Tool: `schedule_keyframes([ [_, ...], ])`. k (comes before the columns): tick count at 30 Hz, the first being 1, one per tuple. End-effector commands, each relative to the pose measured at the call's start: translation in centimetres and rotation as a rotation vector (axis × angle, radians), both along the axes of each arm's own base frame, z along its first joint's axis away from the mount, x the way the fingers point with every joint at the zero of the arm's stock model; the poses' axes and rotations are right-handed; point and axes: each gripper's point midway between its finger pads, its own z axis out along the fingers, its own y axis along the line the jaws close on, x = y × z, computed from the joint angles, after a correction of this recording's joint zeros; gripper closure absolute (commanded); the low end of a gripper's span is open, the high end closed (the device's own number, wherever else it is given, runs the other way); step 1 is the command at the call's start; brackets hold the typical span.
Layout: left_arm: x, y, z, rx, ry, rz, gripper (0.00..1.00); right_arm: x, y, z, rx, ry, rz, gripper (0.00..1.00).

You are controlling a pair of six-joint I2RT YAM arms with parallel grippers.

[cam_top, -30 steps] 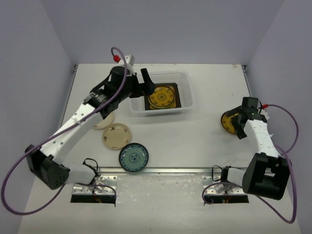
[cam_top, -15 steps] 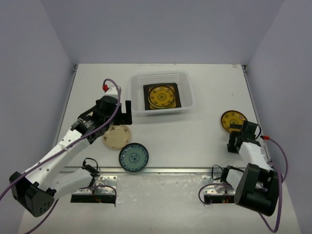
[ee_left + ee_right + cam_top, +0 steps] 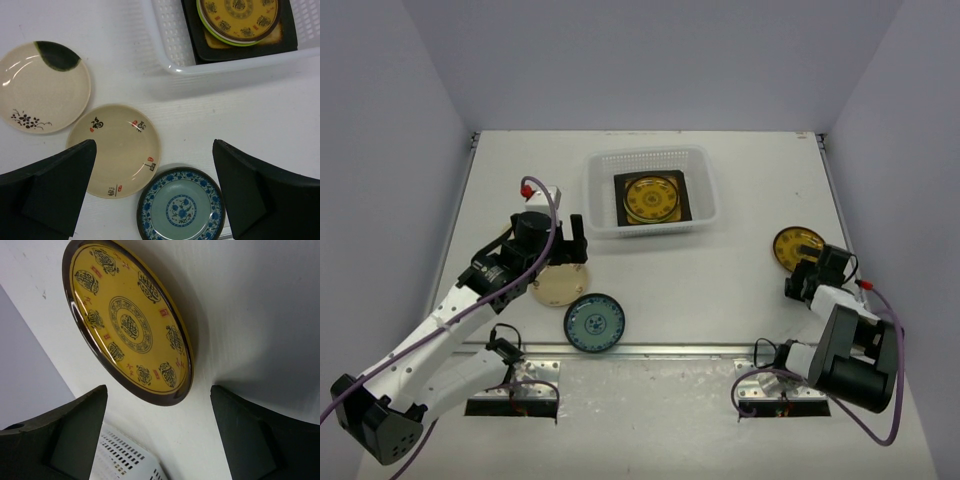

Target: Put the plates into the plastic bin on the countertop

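Overhead, the plastic bin (image 3: 598,205) sits upper centre on the bench (image 3: 760,180). It holds a stack topped by a brown-yellow plate (image 3: 651,197); how many lie beneath is unclear. Four plates lie outside: a dark-patched cream plate (image 3: 44,86), a red-marked cream plate (image 3: 114,149) and a blue-white plate (image 3: 594,322) lower left, and a second brown-yellow plate (image 3: 797,247) at right. The left pincer (image 3: 155,197) and right pincer (image 3: 155,435) gape wide, empty.

Between the black left fingers (image 3: 50,192) sit a cream plate (image 3: 114,149) with red marks and a blue-and-white flowery plate (image 3: 181,206); between the right fingers (image 3: 60,440), a yellow brown-rimmed plate (image 3: 127,320).
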Motion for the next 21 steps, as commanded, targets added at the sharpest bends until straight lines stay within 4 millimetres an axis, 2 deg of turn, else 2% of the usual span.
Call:
schedule_keyframes([
  [1, 0.6, -0.1, 1.4, -0.03, -0.063, 0.005, 0.0, -5.4, 1.3, -5.6, 0.084, 0.254, -0.038, 0.19],
  [6, 0.6, -0.1, 1.5, -0.034, -0.067, 0.004, 0.0, -5.8, 1.4, -6.0, 0.092, 0.264, -0.043, 0.37],
  [8, 0.7, -0.2, 1.5, -0.035, -0.07, 0.002, 0.0, -5.3, 1.4, -6.0, 0.096, 0.245, -0.038, 0.46],
  [15, 0.7, 0.1, 1.7, -0.034, -0.076, 0.012, 0.0, -4.0, 2.1, -5.6, 0.119, 0.151, 0.003, 0.87],
  [19, 0.7, 0.1, 1.6, -0.033, -0.074, 0.013, 0.0, -2.8, 1.9, -4.5, 0.097, 0.101, 0.031, 1.0],
  [21, 0.7, 0.2, 1.5, -0.03, -0.071, 0.015, 0.0, -1.8, 2.0, -3.2, 0.089, 0.056, 0.075, 1.0],
])
